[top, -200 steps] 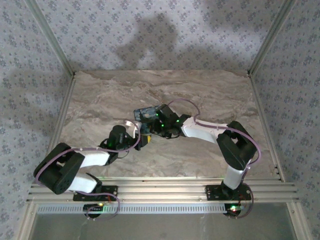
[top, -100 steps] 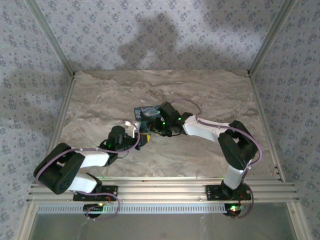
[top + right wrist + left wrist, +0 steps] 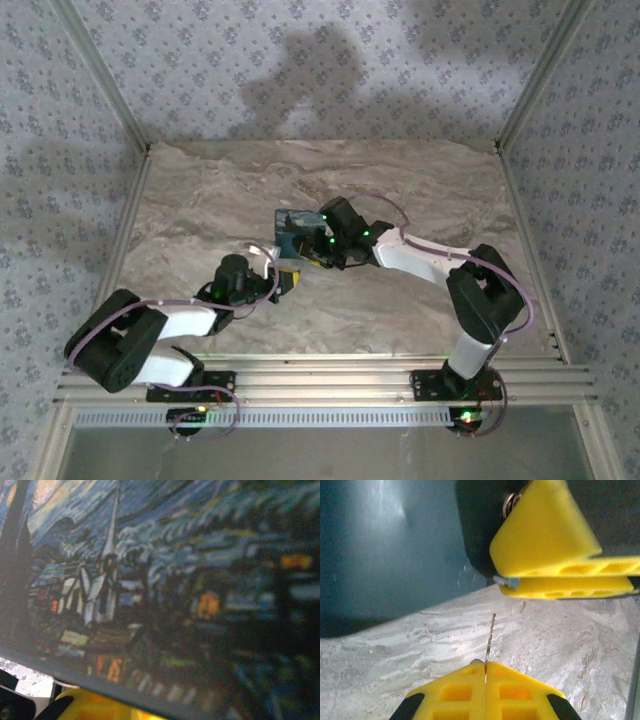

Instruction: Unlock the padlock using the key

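Padlock in right jaws' grasp, key clenched in left jaws nearby, marbled table below

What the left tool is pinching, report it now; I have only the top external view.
Observer: The left tool is shut on a thin metal key, its blade pointing ahead from the yellow tips.
Operator: Say where the blade tip is.
Observer: It stands apart from the yellow fingers of the right tool, with the marble table showing between.
Operator: Report the right wrist view.
Observer: A box shows its painted night-sky face very close, with a yellow finger under its lower edge.
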